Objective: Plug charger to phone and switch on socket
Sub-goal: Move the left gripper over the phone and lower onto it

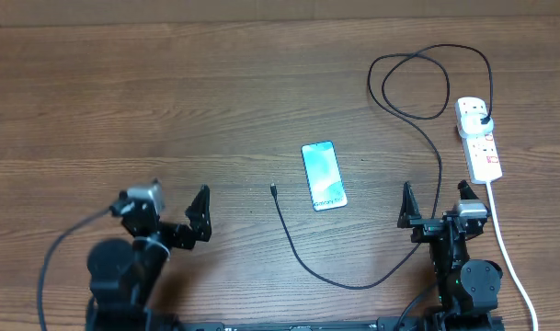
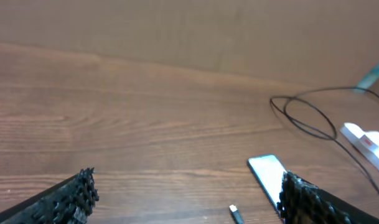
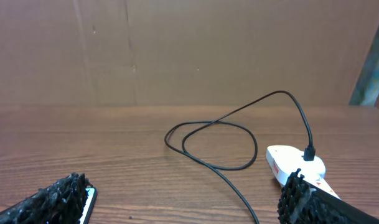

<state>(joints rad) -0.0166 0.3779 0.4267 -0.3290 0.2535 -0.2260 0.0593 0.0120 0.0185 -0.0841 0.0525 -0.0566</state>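
Writing: the slim rectangular smartphone with a light blue-white screen and dark rim (image 1: 323, 176) carries a small pale line of text by its near short edge; possibly a brand name, too small to read in the overhead view. The white oblong power strip (image 1: 480, 140) shows red markings only, none legible.

Count: one phone, one strip, one charger adapter, one long thin black charger cable (image 1: 298, 250), one thick white cord (image 1: 509, 257), two grippers.

Positions: the phone lies flat, screen up, mid-table on the brown wood-grain tabletop (image 1: 169, 110). The cable's tiny connector tip (image 1: 273, 190) rests on the wood left of the phone, apart from it. The cable curves toward the near edge, rises past the right gripper, makes a loop at the far right and ends in a black plug (image 1: 483, 119) seated in a white charger adapter on the strip. The white cord leaves the strip's near end.

Left gripper (image 1: 165, 210): jaws spread wide, nothing between them. Right gripper (image 1: 436, 204): likewise released, grasping nothing.
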